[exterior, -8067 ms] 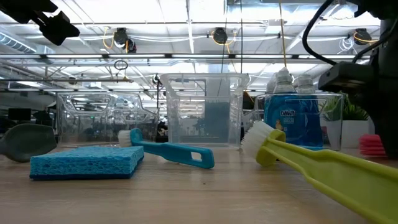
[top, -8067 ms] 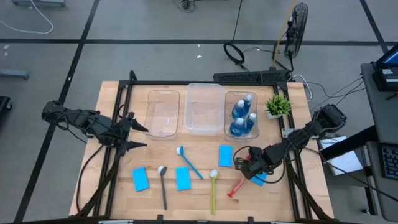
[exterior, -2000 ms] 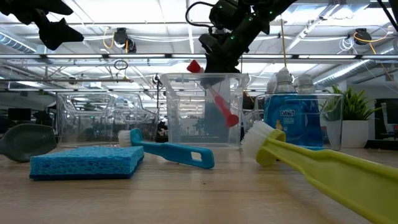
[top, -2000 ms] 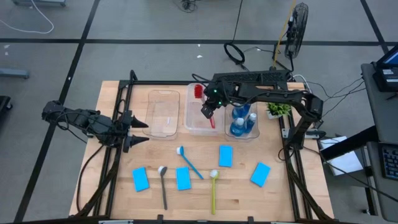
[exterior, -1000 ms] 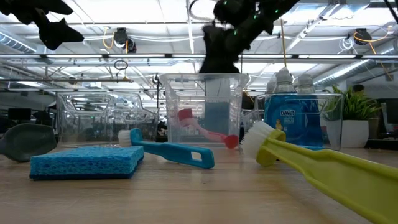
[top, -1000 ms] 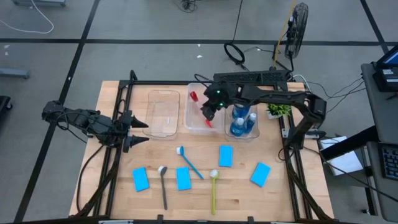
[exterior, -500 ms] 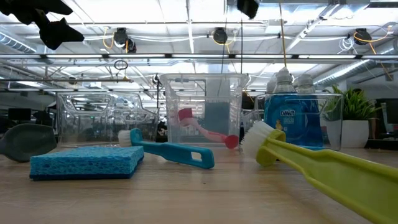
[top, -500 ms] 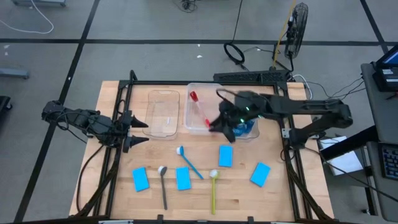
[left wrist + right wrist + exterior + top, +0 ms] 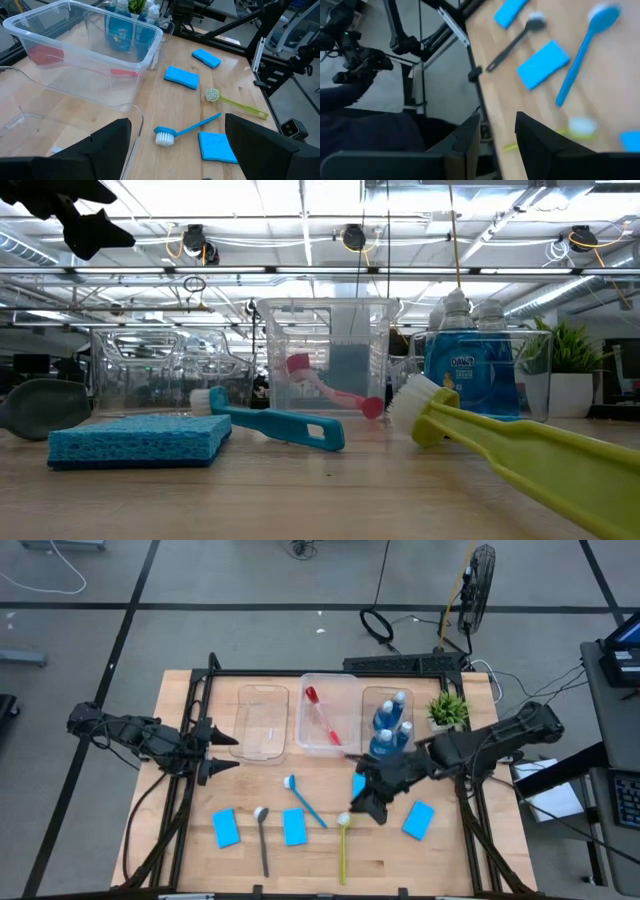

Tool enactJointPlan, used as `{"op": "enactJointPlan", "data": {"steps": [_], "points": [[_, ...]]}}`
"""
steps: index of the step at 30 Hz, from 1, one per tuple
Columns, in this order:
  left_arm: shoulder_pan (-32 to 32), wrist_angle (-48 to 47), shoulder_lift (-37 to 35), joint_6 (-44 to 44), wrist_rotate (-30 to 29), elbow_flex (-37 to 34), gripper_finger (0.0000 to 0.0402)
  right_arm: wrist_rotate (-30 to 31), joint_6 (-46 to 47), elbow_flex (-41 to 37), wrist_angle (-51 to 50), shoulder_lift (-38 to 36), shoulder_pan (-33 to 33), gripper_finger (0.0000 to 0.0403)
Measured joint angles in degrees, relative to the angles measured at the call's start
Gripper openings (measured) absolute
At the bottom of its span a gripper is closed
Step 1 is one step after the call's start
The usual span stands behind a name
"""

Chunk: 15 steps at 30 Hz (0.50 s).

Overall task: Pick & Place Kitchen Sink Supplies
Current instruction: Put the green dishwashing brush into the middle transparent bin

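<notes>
The red brush (image 9: 322,715) now lies released in the middle tub (image 9: 305,740), upper centre of the high view. The right gripper (image 9: 372,802), empty and parted, has moved over the yellow-green brush (image 9: 342,843), probably next.

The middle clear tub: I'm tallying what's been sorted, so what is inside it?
The middle clear tub holds one red dish brush, lying at a slant on its floor. Nothing else shows through its walls in the high and low views, and nothing covers it.
</notes>
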Motion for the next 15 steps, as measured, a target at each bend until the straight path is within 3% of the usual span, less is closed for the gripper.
{"op": "enactJointPlan", "data": {"steps": [7, 15], "points": [[0.01, -0.01, -0.01, 0.23, 0.00, 0.00, 0.0325, -0.10, 13.10, 0.00, -0.53, 3.96, 3.99, 0.0114], [0.02, -0.02, -0.02, 0.24, -0.02, 0.00, 0.0309, -0.03, 21.54, 0.00, -0.26, 9.65, 5.37, 0.0114]]}}
